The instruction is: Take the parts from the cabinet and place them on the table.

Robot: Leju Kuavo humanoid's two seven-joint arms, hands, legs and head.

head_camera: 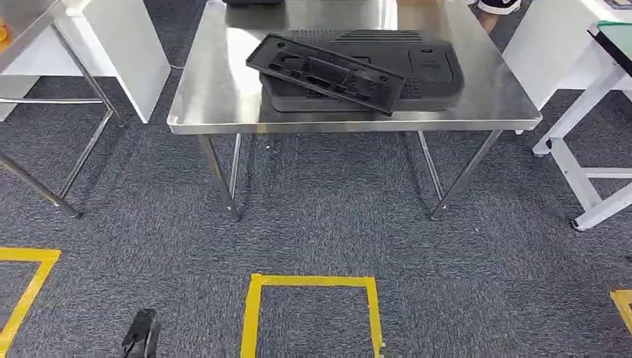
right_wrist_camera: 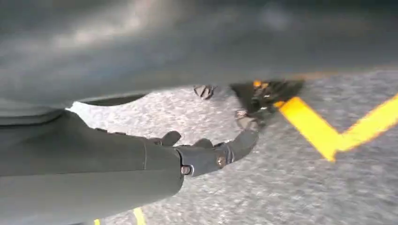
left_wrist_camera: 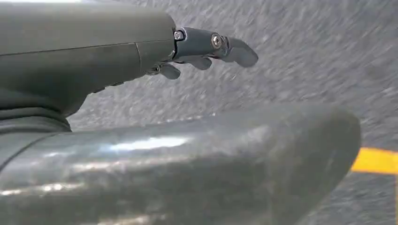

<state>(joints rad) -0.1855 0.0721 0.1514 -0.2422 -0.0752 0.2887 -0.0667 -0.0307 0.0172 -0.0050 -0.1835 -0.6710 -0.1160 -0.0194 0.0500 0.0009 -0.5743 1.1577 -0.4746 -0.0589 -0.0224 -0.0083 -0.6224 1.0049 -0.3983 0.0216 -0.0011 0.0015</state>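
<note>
Head view, two black parts (head_camera: 358,71) stacked on steel table (head_camera: 216,97)

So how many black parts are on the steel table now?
2: a flat black moulded plastic panel lying tilted on top of a larger black ribbed plastic housing, mid-table on the shiny steel table. More could be hidden beneath.

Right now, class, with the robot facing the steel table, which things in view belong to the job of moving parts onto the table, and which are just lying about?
Belonging to the job:
black parts, two stacked on the table
steel table
left robot hand, holding nothing
right robot hand, holding nothing

Just lying about:
yellow floor tape
white bench beside the table
second steel table at the other side
</note>
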